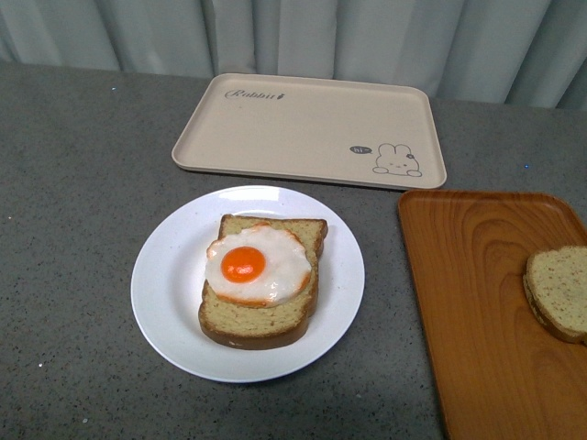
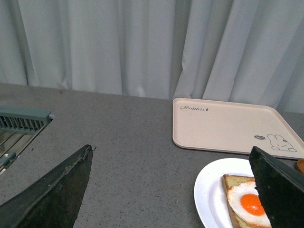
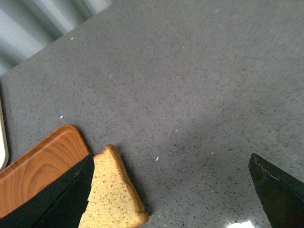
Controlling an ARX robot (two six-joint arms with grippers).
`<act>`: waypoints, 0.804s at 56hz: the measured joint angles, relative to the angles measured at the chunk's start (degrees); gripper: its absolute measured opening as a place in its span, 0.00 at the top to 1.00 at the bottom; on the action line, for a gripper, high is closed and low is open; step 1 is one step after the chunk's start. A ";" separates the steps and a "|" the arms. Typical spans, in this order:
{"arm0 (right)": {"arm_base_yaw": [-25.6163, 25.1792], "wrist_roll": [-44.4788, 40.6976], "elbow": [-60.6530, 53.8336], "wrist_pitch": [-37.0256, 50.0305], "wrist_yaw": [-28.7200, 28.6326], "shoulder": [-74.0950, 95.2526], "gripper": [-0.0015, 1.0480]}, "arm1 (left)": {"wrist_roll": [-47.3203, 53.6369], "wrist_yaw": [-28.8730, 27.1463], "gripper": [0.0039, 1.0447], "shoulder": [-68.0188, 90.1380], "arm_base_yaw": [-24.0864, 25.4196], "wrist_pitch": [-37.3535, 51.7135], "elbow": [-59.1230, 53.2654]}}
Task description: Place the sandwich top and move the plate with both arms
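The white plate (image 1: 165,275) sits mid-counter, holding a thick bread slice (image 1: 261,319) topped with a fried egg (image 1: 257,266). The sandwich top (image 1: 559,291), a tan speckled slice, lies at the right side of the orange wood-grain tray (image 1: 477,302), cut off by the picture's edge. Neither arm appears in the front view. In the left wrist view my left gripper (image 2: 171,156) is open over bare counter, with the plate (image 2: 209,190) by one finger. In the right wrist view my right gripper (image 3: 171,161) is open and empty. The sandwich top (image 3: 111,194) lies beside one finger, reaching past the tray's (image 3: 42,166) corner.
A beige rabbit-print tray (image 1: 312,128) lies behind the plate, near the pale curtain. The left wrist view shows a grey-green slatted rack (image 2: 21,121) at the counter's side. Grey speckled counter surrounds the plate and both trays.
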 joint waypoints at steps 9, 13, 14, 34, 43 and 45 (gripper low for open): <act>-0.35 -3.15 7.56 -5.95 -13.42 13.33 0.09 | 0.00 -0.02 0.06 0.00 0.00 0.00 0.00; -0.22 -4.33 9.46 -6.34 -14.16 16.76 0.09 | 0.00 0.00 0.06 0.00 0.00 0.00 -0.02; -0.20 -4.72 10.21 -6.62 -14.34 17.90 0.09 | 0.00 0.00 0.06 0.00 0.00 0.00 0.00; 0.59 -10.56 17.81 -11.39 -20.24 29.86 0.09 | 0.02 0.00 0.06 0.00 0.00 0.00 -0.02; 2.86 -11.39 19.61 -11.89 -22.47 33.40 0.09 | 0.02 0.00 0.06 0.00 0.00 0.00 0.00; 3.21 -11.34 19.76 -11.89 -22.71 34.10 0.09 | 0.02 0.00 0.06 0.00 0.00 0.00 -0.02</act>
